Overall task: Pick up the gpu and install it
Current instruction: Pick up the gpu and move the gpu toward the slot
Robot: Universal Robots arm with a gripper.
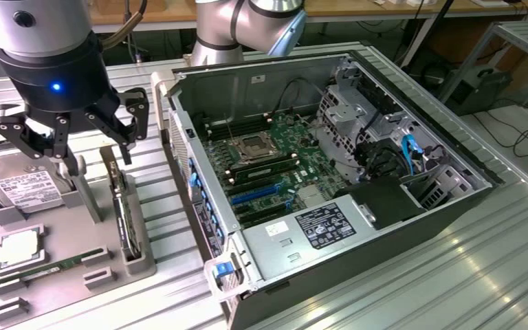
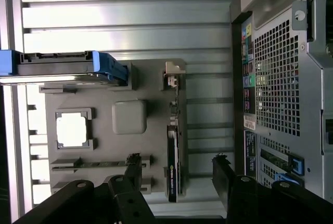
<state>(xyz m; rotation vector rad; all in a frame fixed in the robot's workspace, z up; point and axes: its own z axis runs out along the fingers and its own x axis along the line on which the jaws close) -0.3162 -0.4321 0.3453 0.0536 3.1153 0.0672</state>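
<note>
The claw [image 1: 79,146] is seen in the exterior view with its jaws spread wide and empty, poised above the grey tray [image 1: 94,237], on which the gpu [image 1: 123,206] is stood on edge along the side nearest the computer case [image 1: 245,89]. In the wrist view the gpu [image 2: 173,156] is found roughly midway between the fingers [image 2: 134,168]. A straight, square descent is judged best, with the pads kept parallel to the card's faces so it is not tipped in the tray.

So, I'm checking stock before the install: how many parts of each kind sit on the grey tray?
gpu: 1
hard drive: 1
CPU: 1
RAM stick: 1
Total: 4
</note>
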